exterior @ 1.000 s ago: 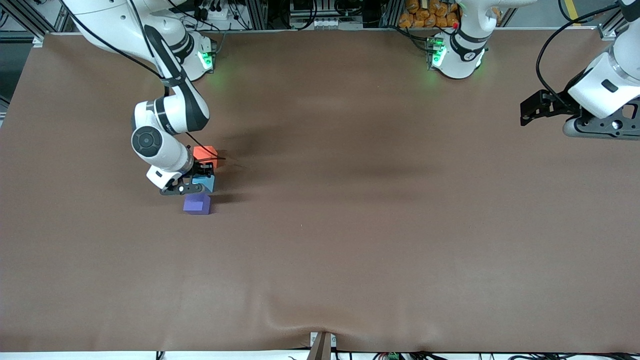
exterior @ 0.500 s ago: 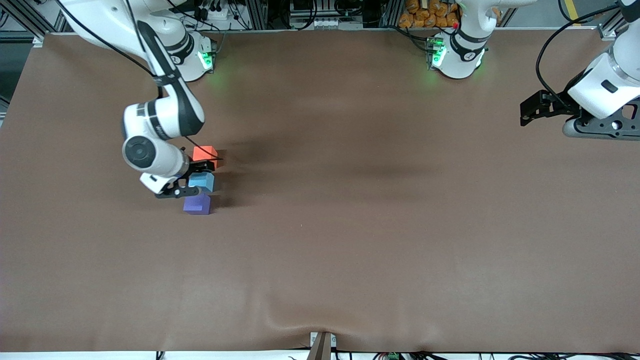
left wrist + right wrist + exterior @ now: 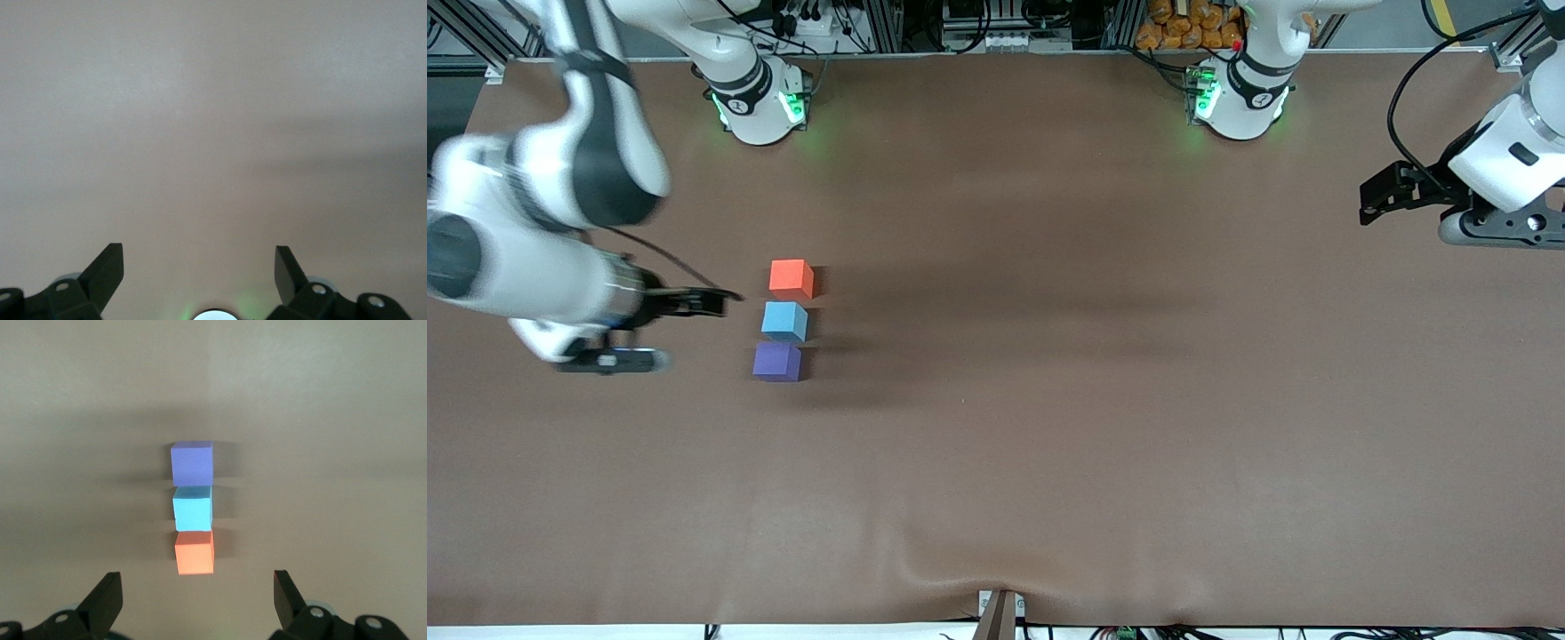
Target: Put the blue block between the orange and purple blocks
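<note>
So the blue block point(image 3: 784, 321) sits on the table point(image 3: 1049, 400) right between the orange block point(image 3: 791, 278) and the purple block point(image 3: 776, 362), all three in one short line toward the right arm's end of the table. Orange is the farthest from the front camera, purple the nearest, blue in the middle. The gaps between them look tiny; blue and orange seem just about touching in the right wrist view, and blue and purple are just beside each other too, though it's hard to say if they actually make contact.

The right gripper point(image 3: 195, 600) is up in the air over bare table, off toward the table's edge from the row, holding nothing. Its fingers point(image 3: 107, 597) are spread wide apart, and its wrist camera looks down on the purple block point(image 3: 192, 463), blue block point(image 3: 193, 508) and orange block point(image 3: 194, 553) lined up.

The left gripper point(image 3: 199, 270) hangs over the table at the left arm's end, well apart from the blocks, waiting. Its fingers point(image 3: 107, 272) are also spread wide with nothing between them, just plain table surface point(image 3: 213, 133) below.
</note>
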`<state>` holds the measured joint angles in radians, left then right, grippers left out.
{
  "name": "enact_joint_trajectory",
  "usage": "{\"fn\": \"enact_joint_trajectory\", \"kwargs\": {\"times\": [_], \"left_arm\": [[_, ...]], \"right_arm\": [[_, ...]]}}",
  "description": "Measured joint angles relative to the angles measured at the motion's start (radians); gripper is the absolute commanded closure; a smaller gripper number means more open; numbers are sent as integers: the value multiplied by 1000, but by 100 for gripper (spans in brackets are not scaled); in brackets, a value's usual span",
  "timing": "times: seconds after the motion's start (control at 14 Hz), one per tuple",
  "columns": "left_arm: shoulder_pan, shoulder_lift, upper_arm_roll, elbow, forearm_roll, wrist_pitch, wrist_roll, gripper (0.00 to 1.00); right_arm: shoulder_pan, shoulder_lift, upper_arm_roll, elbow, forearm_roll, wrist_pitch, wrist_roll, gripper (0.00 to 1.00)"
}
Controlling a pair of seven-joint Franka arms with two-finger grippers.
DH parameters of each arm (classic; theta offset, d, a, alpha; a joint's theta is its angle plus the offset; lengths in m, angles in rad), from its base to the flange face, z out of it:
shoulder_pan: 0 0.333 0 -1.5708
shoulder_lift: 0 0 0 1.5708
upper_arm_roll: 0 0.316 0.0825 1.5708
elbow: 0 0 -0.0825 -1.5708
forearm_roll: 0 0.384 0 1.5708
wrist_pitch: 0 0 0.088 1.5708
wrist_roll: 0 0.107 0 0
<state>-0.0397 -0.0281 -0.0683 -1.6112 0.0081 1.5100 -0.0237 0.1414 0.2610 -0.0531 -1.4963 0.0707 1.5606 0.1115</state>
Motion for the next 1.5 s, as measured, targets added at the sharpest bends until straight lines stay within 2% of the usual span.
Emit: {"fn": "enact_joint_trajectory", "kwargs": {"times": [0.29,0.5,0.64,0.93,1.29,1.5], "left_arm": [[5,0,0,0,0,0,0,0],[6,2,0,0,0,0,0,0],[6,4,0,0,0,0,0,0],[6,6,0,0,0,0,0,0],[6,6,0,0,0,0,0,0],[7,6,0,0,0,0,0,0]], "right_arm": [[-79,2,0,210,2,-159,-17,0],[-141,0,0,309,3,-270,-70,0],[-145,-32,1,337,3,-294,-78,0],[-143,-114,8,278,-30,-269,-151,0],[-143,-237,11,58,-53,-128,-180,0],[-143,-276,11,10,-53,-115,-184,0]]}}
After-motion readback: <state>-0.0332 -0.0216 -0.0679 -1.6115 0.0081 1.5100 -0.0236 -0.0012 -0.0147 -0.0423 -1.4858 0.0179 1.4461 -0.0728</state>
